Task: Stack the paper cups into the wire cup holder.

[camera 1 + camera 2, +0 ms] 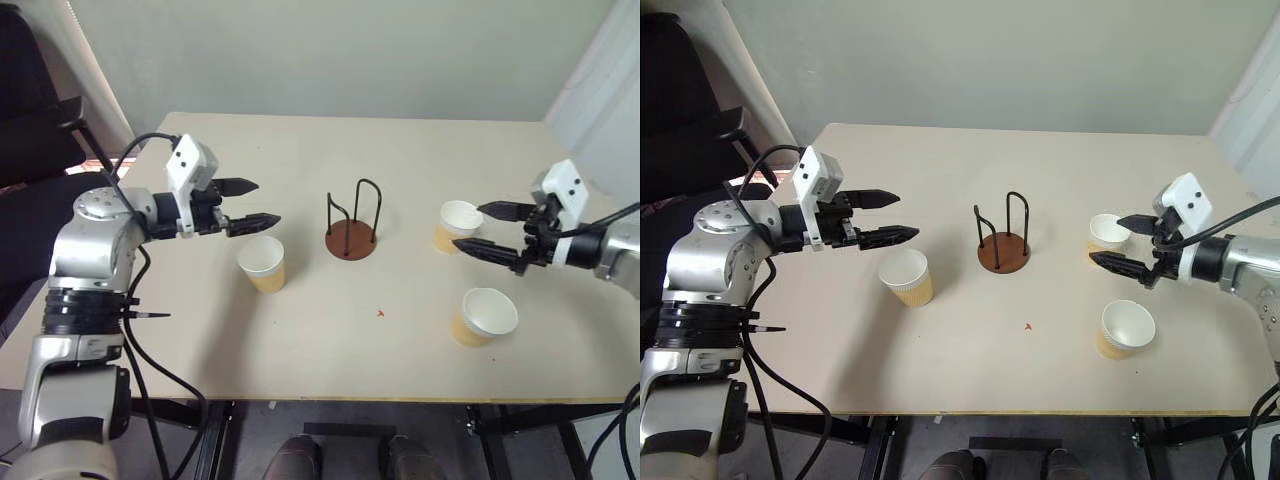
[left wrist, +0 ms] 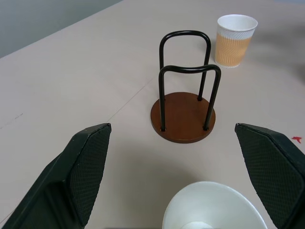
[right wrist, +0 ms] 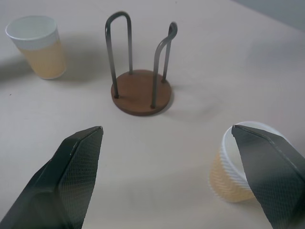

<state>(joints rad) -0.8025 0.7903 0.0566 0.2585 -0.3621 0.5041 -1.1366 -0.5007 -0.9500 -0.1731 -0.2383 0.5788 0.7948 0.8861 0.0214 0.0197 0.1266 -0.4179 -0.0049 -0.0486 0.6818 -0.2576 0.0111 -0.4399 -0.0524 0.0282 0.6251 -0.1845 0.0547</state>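
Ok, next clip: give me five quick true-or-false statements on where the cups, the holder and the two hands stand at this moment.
1. The wire cup holder has no cup in it. True.
2. All three paper cups stand upright on the table. True: one on the robot's left of the holder, two on its right.
3. The left hand is shut on a cup. False: it is open and holds nothing, above and behind the left cup.
4. The right hand is open beside the farther right cup. True.
5. Two cups are already nested together. False: each stands apart.
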